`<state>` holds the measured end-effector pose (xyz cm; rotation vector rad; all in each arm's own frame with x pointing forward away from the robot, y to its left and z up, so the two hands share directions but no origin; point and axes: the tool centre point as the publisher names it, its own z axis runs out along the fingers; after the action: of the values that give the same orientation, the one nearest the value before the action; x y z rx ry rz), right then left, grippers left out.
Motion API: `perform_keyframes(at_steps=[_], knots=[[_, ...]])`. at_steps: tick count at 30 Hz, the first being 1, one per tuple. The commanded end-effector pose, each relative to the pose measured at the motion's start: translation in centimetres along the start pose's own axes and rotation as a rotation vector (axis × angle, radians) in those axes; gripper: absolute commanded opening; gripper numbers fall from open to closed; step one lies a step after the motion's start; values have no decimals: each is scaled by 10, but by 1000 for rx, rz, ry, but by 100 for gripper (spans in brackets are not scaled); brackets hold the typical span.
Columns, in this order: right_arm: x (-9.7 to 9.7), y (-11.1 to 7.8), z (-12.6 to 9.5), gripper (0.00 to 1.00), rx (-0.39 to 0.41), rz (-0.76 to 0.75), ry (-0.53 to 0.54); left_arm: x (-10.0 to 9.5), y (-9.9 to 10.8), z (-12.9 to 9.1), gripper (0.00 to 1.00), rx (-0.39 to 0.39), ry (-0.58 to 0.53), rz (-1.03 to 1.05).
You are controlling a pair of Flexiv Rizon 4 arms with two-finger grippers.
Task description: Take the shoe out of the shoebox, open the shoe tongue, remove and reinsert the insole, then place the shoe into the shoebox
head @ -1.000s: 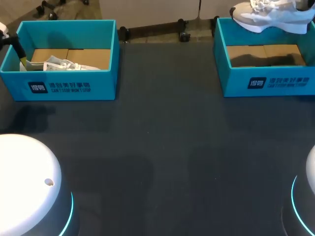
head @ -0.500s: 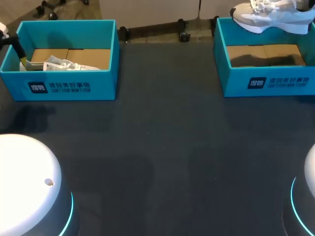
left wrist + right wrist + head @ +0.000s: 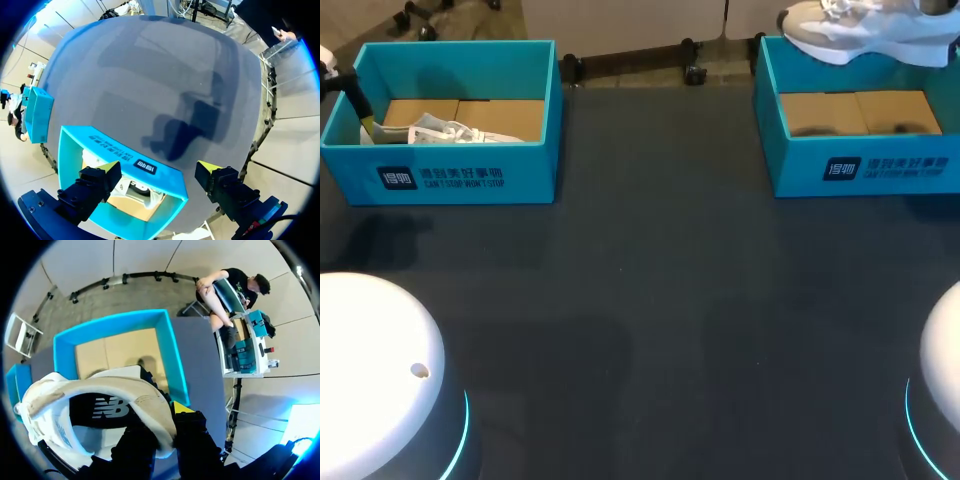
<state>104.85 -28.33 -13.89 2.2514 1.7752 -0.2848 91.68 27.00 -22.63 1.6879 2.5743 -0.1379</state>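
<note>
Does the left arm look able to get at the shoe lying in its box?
Probably yes. The lidless shoebox sits right ahead of the open left gripper, and the shoe lies uncovered inside; only the box walls might crowd it.

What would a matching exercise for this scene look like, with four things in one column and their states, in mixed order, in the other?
Things:
1. left shoebox
2. right shoebox
3. grey-white shoe
4. left gripper

States:
A. open, holding nothing
B. held up above a box
C. only bare cardboard inside
D. a white sneaker lying inside

Pairs: 1-D, 2-C, 3-B, 4-A.
</note>
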Motion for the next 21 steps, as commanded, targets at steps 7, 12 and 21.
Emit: perform_keyframes(at_steps=[7, 12, 21], knots=[[7, -68, -23, 0, -55, -34, -19, 0, -2, 1, 100, -4, -1, 0], [16, -91, -28, 0, -64, -35, -37, 0, -2, 1, 100, -4, -1, 0], [42, -129, -43, 0, -83, -89, -29, 0, -2, 1, 100, -4, -1, 0]])
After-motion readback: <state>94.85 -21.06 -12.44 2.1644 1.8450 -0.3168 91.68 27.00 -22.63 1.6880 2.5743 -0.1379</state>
